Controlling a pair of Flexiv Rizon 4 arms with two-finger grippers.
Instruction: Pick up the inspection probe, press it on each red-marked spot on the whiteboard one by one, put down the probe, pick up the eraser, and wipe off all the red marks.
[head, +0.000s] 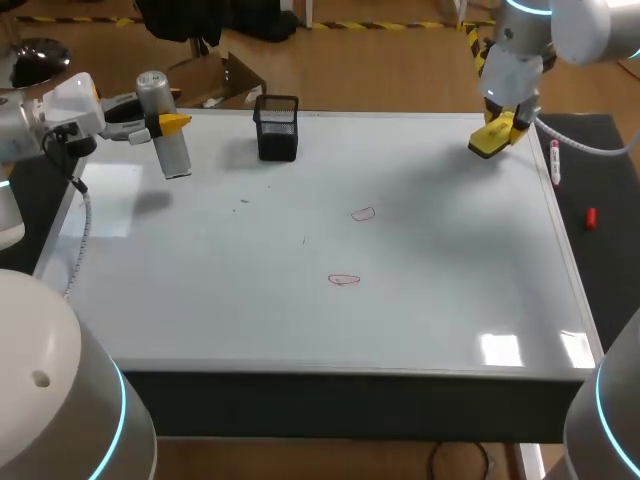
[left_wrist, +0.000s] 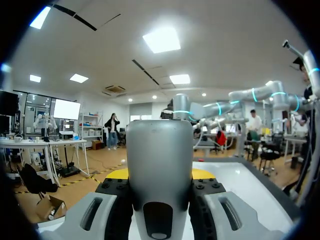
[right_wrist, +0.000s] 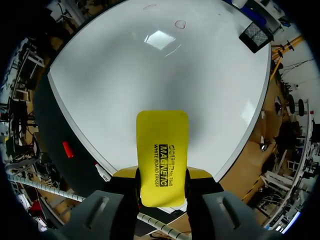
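Observation:
My left gripper is shut on the inspection probe, a grey cylinder held nearly upright over the whiteboard's far left corner. From the left wrist, the probe fills the gap between the fingers of the left gripper. My right gripper hangs over the far right corner, shut on the yellow eraser. The right wrist view shows the eraser sticking out ahead of the right gripper. Two red marks lie near the board's middle, to the left of the eraser and nearer me.
A black mesh holder stands at the board's far edge, between the two grippers. A marker lies along the right edge, and a small red cap sits on the dark strip beside it.

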